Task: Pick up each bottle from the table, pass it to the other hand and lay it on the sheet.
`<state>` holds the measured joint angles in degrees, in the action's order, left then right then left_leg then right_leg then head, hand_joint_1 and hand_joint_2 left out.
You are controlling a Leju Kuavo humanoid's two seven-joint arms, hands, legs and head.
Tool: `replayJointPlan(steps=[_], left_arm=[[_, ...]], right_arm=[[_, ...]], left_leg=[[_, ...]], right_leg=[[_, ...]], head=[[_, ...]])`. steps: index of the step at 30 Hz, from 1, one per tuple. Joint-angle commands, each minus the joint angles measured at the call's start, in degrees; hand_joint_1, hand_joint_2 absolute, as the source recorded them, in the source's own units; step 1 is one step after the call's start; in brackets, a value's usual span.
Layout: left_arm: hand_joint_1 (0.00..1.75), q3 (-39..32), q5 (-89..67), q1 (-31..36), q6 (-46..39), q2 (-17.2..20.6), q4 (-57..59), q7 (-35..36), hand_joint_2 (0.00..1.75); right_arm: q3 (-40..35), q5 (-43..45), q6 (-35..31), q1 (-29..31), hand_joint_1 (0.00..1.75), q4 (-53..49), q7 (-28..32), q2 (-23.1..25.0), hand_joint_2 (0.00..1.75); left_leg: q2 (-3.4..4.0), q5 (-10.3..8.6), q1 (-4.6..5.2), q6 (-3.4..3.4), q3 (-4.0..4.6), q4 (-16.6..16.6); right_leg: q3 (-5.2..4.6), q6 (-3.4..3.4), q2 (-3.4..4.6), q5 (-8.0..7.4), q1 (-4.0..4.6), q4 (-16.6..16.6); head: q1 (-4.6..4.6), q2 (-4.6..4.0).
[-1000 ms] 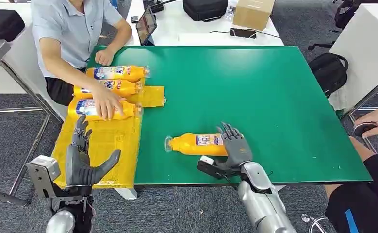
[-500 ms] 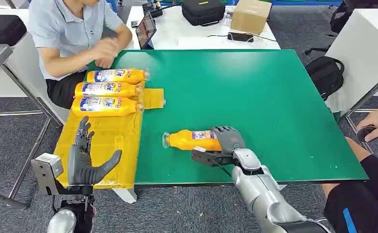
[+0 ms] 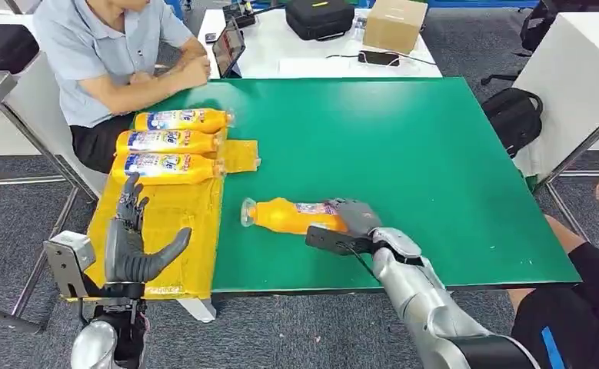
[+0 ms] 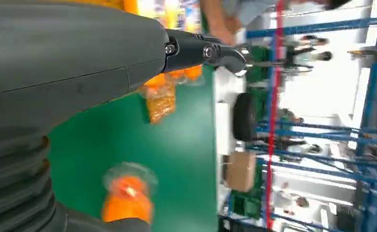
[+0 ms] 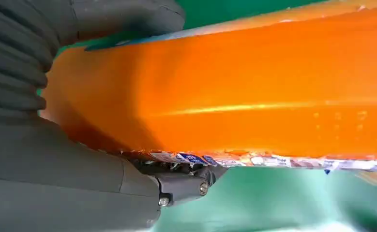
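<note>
Our right hand (image 3: 355, 217) is wrapped around the fat end of the bottle (image 3: 292, 216). The bottle lies on its side on the green counter (image 3: 434, 169), near the 6 o'clock edge, with its cap pointing to 9 o'clock. In the right wrist view the orange bottle (image 5: 234, 82) sits tight against our hand, with the thumb on one side and dark fingers (image 5: 184, 186) on the other.

Our left hand (image 3: 134, 242) waits at 8 o'clock with its fingers spread wide and nothing in it. It hangs over the yellow sheet (image 3: 165, 223). Three bottles (image 3: 169, 143) already lie in a row on the sheet at 10 o'clock. A person (image 3: 104, 54) sits close to them.

We think the lift and the pass come next. We hold the bottle only at one end, so the cap end may dip and the smooth bottle may slip out. In the pass, it may fall if we let go before the left hand has closed. It could also bump the row.
</note>
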<state>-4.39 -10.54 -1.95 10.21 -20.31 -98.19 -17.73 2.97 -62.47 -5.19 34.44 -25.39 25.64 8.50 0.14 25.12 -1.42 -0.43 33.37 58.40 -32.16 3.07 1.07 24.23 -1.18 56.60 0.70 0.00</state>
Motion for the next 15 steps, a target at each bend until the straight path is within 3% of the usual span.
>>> replayJointPlan(steps=[1, 5, 8, 11, 13, 15], left_arm=[[0.00, 4.87, -10.73, 2.30, -5.86, 0.31, 13.94, 2.08, 1.75], [0.00, 4.74, -10.73, 2.43, -5.93, 0.31, 13.86, 2.00, 1.75], [0.00, 5.84, -12.73, 3.84, -6.71, 0.31, 19.42, 6.11, 1.75], [0.00, 8.30, -4.93, 3.65, -2.02, 0.31, 23.50, 0.22, 1.75], [0.00, 10.54, -7.76, 2.71, -1.58, 0.56, 21.12, -4.46, 1.75], [0.00, 11.75, -6.66, 1.99, 0.89, 0.49, 17.76, -4.85, 1.75]], right_arm=[[4.33, 18.01, -0.48, -12.59, 1.75, -33.17, 5.09, 9.40, 1.75], [3.55, 19.20, -0.21, -12.91, 1.75, -32.97, 4.61, 8.42, 1.75], [5.30, 24.94, -3.73, -14.05, 1.75, -39.38, 10.95, 10.51, 1.75], [4.10, 30.21, -4.11, -16.80, 1.75, -50.19, 12.15, 11.50, 1.75], [3.49, 32.84, -4.89, -17.73, 1.75, -53.81, 12.51, 11.50, 1.75], [2.58, 33.83, -2.34, -17.90, 1.75, -54.33, 10.50, 11.50, 1.75]], left_leg=[[-0.11, -0.06, 0.03, 0.06, 0.29, -0.07], [-0.43, -0.25, 0.07, 0.00, 0.89, -0.01], [-0.45, -0.29, 0.06, 0.06, 1.07, -0.04], [-0.53, -0.29, 0.15, 0.06, 1.19, -0.02], [-0.59, -0.28, 0.18, 0.06, 1.27, 0.00], [-0.58, -0.25, 0.14, 0.06, 1.31, 0.03]], right_leg=[[-0.28, -0.20, -0.20, 0.02, 0.01, 0.02], [-0.74, -0.07, -0.36, 0.04, -0.05, 0.08], [-0.83, -0.01, -0.39, 0.02, -0.05, 0.02], [-0.93, -0.07, -0.48, 0.06, -0.13, 0.09], [-1.00, -0.10, -0.56, 0.08, -0.18, 0.08], [-1.02, -0.10, -0.58, 0.09, -0.13, 0.07]], head=[[0.02, 0.00], [-0.02, 0.00], [0.00, 0.00], [-0.02, 0.00], [-0.02, 0.00], [-0.02, 0.00]])
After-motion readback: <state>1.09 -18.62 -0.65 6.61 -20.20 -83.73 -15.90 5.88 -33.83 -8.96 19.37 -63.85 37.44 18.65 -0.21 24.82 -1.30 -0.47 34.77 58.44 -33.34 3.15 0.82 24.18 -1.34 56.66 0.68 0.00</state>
